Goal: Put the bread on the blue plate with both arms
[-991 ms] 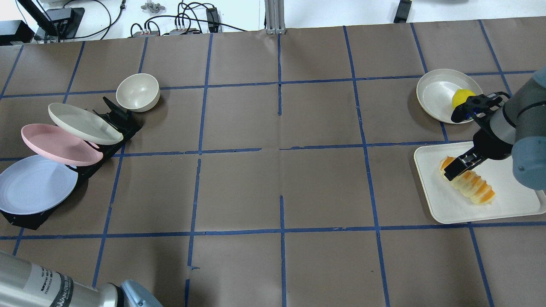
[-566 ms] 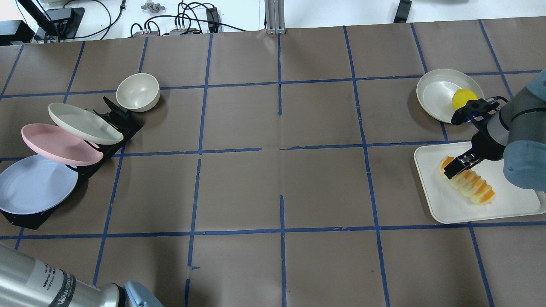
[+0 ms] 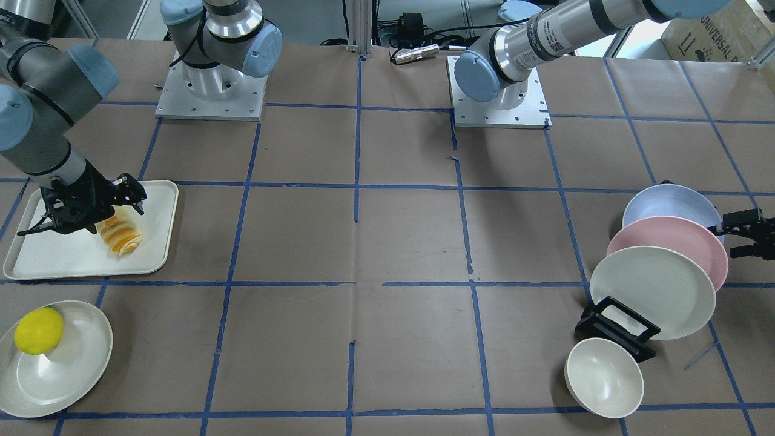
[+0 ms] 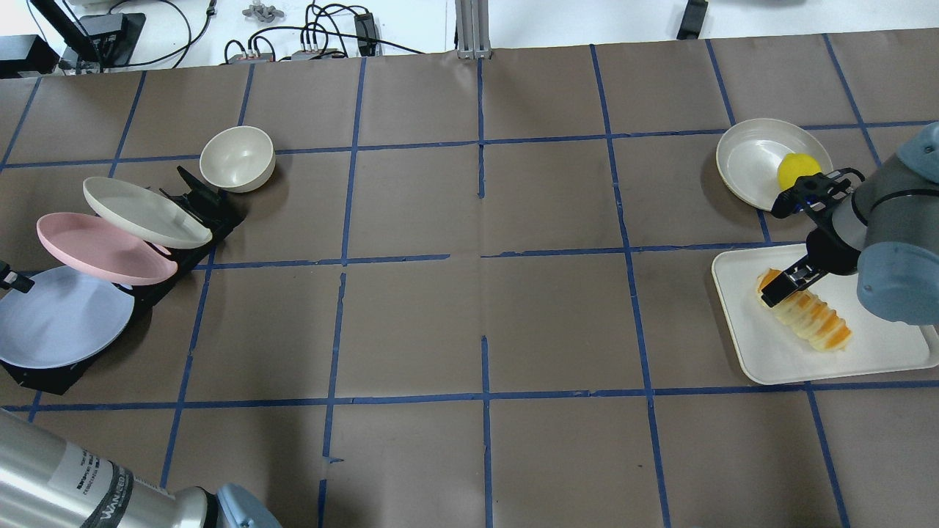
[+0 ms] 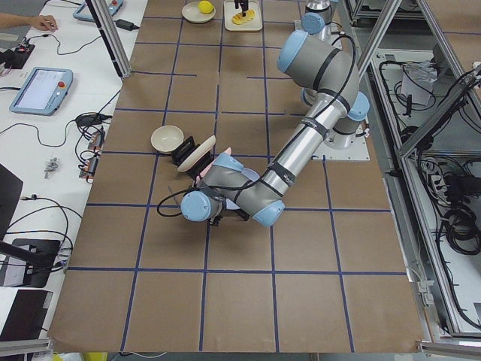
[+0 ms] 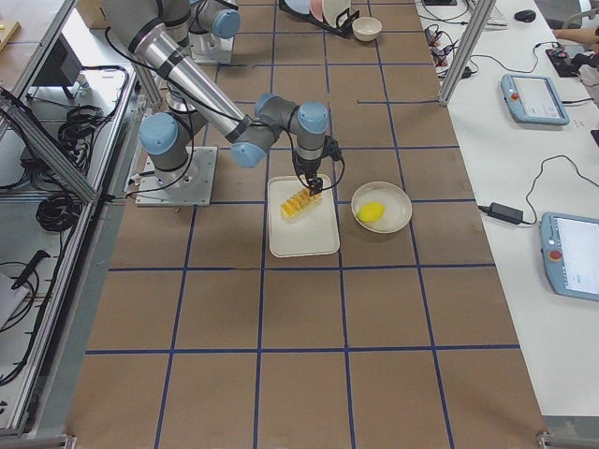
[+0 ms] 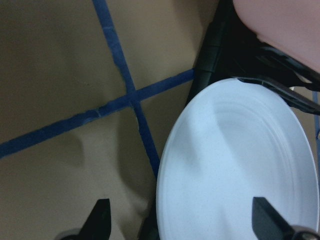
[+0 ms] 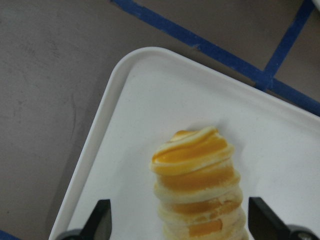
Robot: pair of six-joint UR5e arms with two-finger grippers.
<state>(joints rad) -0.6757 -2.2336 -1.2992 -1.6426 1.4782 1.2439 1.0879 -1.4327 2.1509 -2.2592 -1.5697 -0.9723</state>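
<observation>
The bread (image 4: 814, 319), an orange and cream twisted roll, lies on a white tray (image 4: 880, 352) at the right; it also shows in the front view (image 3: 121, 237). My right gripper (image 4: 781, 290) is open and low over the roll's far end; in the right wrist view its fingers (image 8: 102, 220) straddle the bread (image 8: 197, 170) without closing. The blue plate (image 4: 59, 315) leans in the nearest slot of a black rack at the left. My left gripper (image 3: 729, 239) is open beside the plate's outer edge; in the left wrist view the gripper (image 7: 182, 225) frames the plate (image 7: 235, 165).
A pink plate (image 4: 103, 249) and a cream plate (image 4: 143, 213) lean in the same rack, with a cream bowl (image 4: 237, 158) behind it. A yellow ball (image 4: 796, 167) sits on a cream plate (image 4: 748, 161) just beyond the tray, close to my right wrist.
My left gripper's tip has come into the overhead view at the left edge, beside the blue plate. My right wrist has shifted slightly over the bread. The bread has not moved.
</observation>
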